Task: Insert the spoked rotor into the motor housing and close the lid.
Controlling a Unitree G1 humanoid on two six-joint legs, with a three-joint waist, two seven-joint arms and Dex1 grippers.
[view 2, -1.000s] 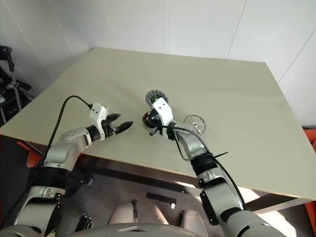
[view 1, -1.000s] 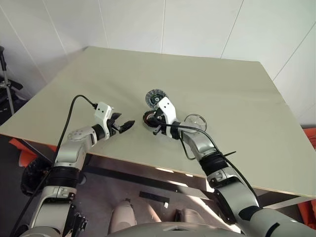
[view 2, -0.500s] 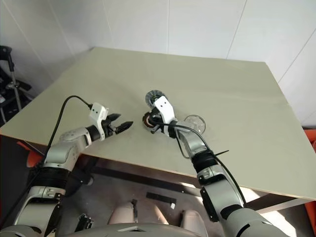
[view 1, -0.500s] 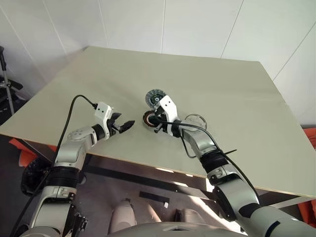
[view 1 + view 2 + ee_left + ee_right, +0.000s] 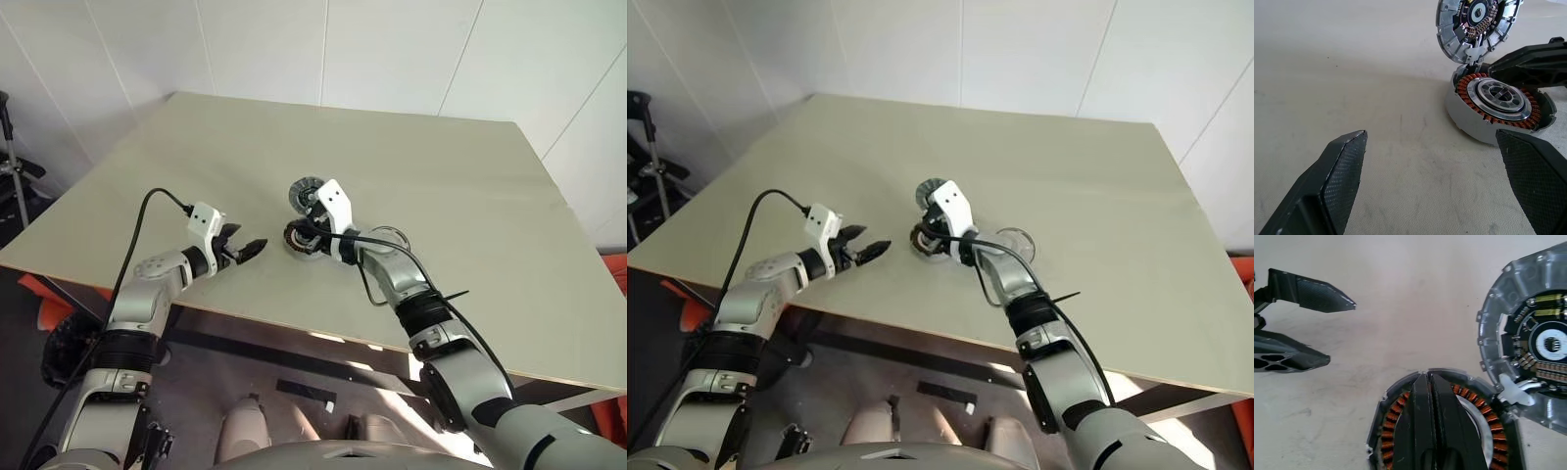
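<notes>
The motor housing, a short round cup with a copper-orange ring and a silver centre, sits on the table near its front edge. My right gripper is shut, and its closed fingers lie across the top of the housing. Just beyond it lies the open lid, a grey disc with a dark hub; in the left wrist view its edge meets the housing. The shiny spoked rotor rests to the right, partly behind my right forearm. My left gripper hovers open to the left of the housing, holding nothing.
The pale table spreads wide beyond the parts, bounded by white walls. Its front edge runs just under my left arm. A black cable loops from the left wrist camera. Dark equipment stands on the floor at far left.
My right gripper has edged slightly up and away over the housing, toward the lid, still shut. The left arm has kept still.
</notes>
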